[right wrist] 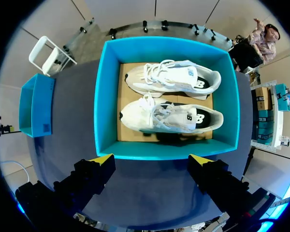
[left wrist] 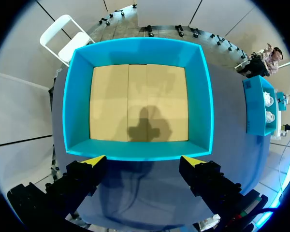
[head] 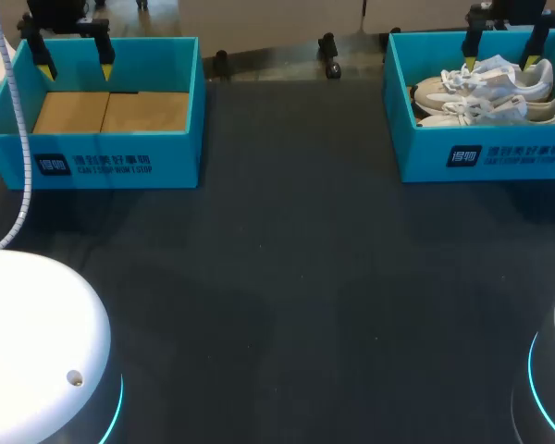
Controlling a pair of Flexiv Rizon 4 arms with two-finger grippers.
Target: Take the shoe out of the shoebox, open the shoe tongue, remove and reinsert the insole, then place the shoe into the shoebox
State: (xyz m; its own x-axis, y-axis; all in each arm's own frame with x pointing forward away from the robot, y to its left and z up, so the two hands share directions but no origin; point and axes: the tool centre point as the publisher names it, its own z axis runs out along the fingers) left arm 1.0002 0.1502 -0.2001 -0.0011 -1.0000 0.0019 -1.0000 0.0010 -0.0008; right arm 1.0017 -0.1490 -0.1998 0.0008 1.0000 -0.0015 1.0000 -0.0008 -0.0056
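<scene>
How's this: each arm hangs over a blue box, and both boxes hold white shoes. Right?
Not quite. Only the right box holds white shoes. The left wrist view shows the left box empty, with just its tan cardboard floor. The rest stands.

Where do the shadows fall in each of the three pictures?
Left wrist view: a dark shadow, likely from the left pincer, lies on the cardboard floor of the empty shoebox. Right wrist view: a shadow darkens the inside of the full shoebox, beside the nearer shoe. Head view: faint shadows lie on the table in front of both boxes.
</scene>
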